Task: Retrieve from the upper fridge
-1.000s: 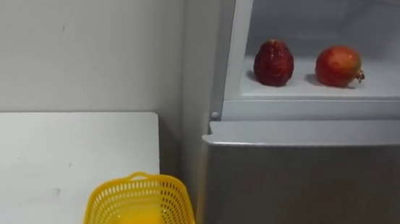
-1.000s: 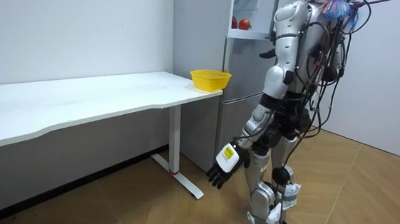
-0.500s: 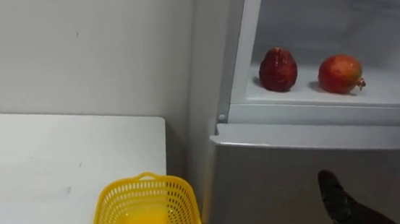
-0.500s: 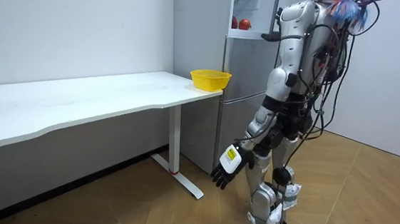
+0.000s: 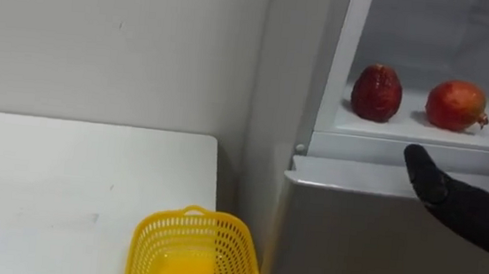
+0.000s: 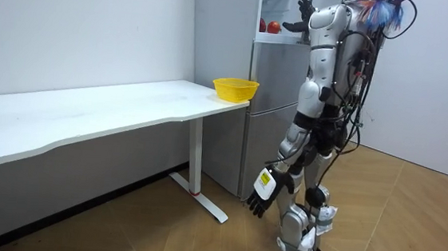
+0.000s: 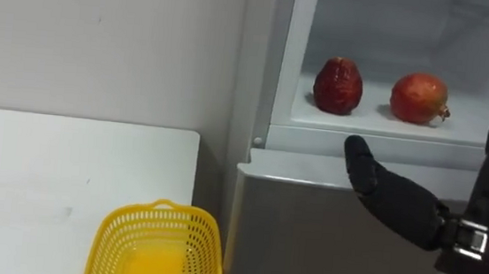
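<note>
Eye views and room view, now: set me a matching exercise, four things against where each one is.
1 dark red fruit
2 yellow basket
3 right hand
4 left hand

A on the white table, beside the fridge
B hanging low beside the robot's leg
C raised in front of the fridge, up level with its open shelf
D on that shelf, left of the rounder fruit

Pairs: 1-D, 2-A, 3-C, 4-B
</note>
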